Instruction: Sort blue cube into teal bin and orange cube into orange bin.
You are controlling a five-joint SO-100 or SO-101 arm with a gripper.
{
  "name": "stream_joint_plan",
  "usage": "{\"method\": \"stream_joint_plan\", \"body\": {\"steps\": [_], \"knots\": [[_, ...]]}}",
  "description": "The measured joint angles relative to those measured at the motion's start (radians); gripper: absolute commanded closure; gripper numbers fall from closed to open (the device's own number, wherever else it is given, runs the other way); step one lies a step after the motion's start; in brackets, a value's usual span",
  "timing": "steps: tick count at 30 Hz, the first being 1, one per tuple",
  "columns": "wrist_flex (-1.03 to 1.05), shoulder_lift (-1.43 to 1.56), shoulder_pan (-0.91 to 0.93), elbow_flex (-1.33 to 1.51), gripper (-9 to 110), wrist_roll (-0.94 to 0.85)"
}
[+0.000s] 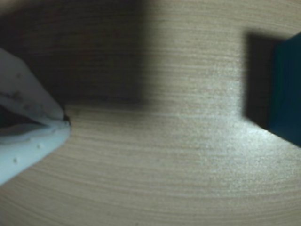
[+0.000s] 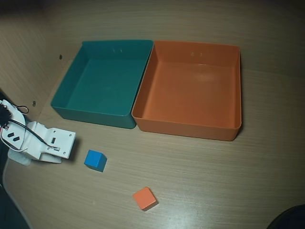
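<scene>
In the overhead view the blue cube (image 2: 95, 160) lies on the wooden table in front of the teal bin (image 2: 90, 114). The orange cube (image 2: 144, 198) lies further right and nearer the front edge. The orange bin (image 2: 188, 128) stands against the teal bin's right side. Both bins are empty. The white arm (image 2: 47, 143) rests low at the left, just left of the blue cube. In the wrist view my gripper (image 1: 66, 121) enters from the left, its tips meeting, holding nothing. A dark blue-green block (image 1: 287, 89) shows at the right edge; I cannot tell whether it is cube or bin.
Wires run along the arm (image 2: 14, 136) at the left edge. A dark shape (image 2: 288, 218) sits at the bottom right corner. Bare wooden table (image 2: 214, 176) lies in front of the bins.
</scene>
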Motion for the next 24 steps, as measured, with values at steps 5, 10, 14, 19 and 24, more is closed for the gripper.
{"method": "stream_joint_plan", "body": {"steps": [5, 10, 14, 19, 24], "knots": [[0.0, 0.0, 0.0, 0.0, 107, 0.0], [0.0, 0.0, 0.0, 0.0, 107, 0.0], [0.0, 0.0, 0.0, 0.0, 107, 0.0], [0.0, 0.0, 0.0, 0.0, 107, 0.0], [-0.006, -0.008, 0.0, -0.003, 103, 0.0]]}}
